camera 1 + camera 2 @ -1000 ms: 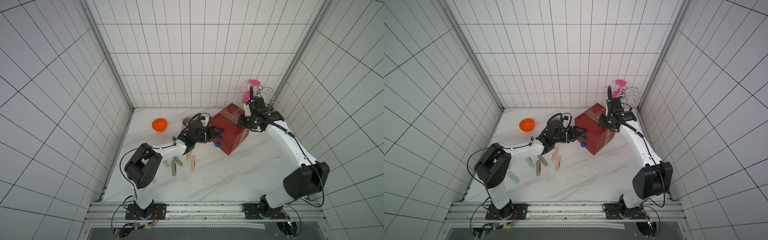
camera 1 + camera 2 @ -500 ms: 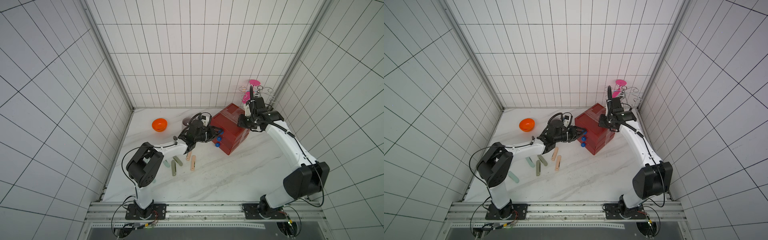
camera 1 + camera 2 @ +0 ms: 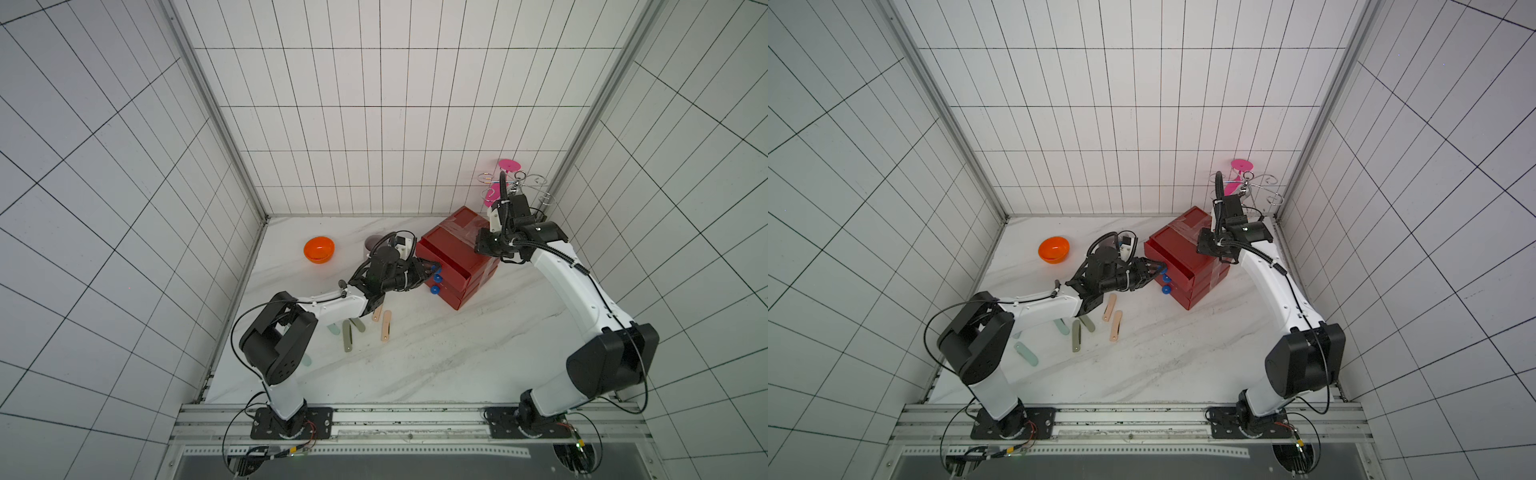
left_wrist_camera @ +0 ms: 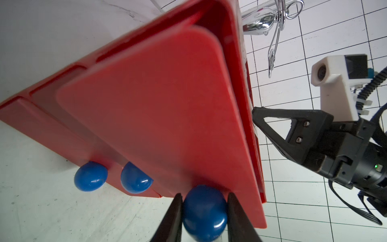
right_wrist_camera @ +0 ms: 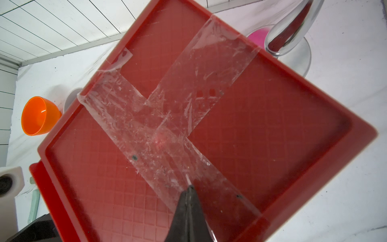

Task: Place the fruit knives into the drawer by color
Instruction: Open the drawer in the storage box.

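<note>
The work cell is closed in on three sides by walls of white rectangular tiles with dark grout: a back wall (image 3: pixel 374 124), a left wall (image 3: pixel 104 187) and a right wall (image 3: pixel 685 166). The side walls slant outward toward the top of both top views. A pale metal post (image 3: pixel 214 112) covers the back left corner, and a second post (image 3: pixel 597 104) covers the back right one. The floor of the cell is a white tabletop (image 3: pixel 457 353) with faint grey marble veins. A silver rail (image 3: pixel 415 419) runs along its front edge, with a perforated strip (image 3: pixel 374 451) and a dark panel (image 3: pixel 395 469) in front of it. The light is even and soft, and shadows are faint.
</note>
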You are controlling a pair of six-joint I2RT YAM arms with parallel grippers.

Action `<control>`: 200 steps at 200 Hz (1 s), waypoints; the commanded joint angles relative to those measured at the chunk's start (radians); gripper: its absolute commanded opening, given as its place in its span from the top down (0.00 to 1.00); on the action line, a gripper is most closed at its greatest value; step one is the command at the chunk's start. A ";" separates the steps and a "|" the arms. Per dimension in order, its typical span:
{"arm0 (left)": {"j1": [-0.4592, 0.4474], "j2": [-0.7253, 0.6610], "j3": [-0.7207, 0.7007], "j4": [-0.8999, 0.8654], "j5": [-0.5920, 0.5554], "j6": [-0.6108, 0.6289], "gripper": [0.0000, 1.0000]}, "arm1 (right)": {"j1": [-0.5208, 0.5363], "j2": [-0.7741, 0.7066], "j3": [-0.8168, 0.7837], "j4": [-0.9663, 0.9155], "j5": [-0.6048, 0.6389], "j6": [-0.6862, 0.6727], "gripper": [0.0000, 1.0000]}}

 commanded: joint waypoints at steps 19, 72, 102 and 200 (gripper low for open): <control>0.007 -0.078 -0.075 -0.029 -0.031 0.018 0.84 | 0.009 -0.008 -0.043 -0.009 -0.007 0.009 1.00; 0.034 -0.145 -0.155 -0.038 -0.043 0.020 0.84 | 0.009 -0.021 -0.058 -0.009 -0.017 0.013 1.00; 0.036 -0.181 -0.187 -0.050 -0.058 0.026 0.84 | 0.009 -0.026 -0.066 -0.008 -0.023 0.015 1.00; 0.034 -0.246 -0.231 -0.088 -0.091 0.031 0.53 | 0.011 -0.045 -0.077 -0.006 -0.037 0.024 1.00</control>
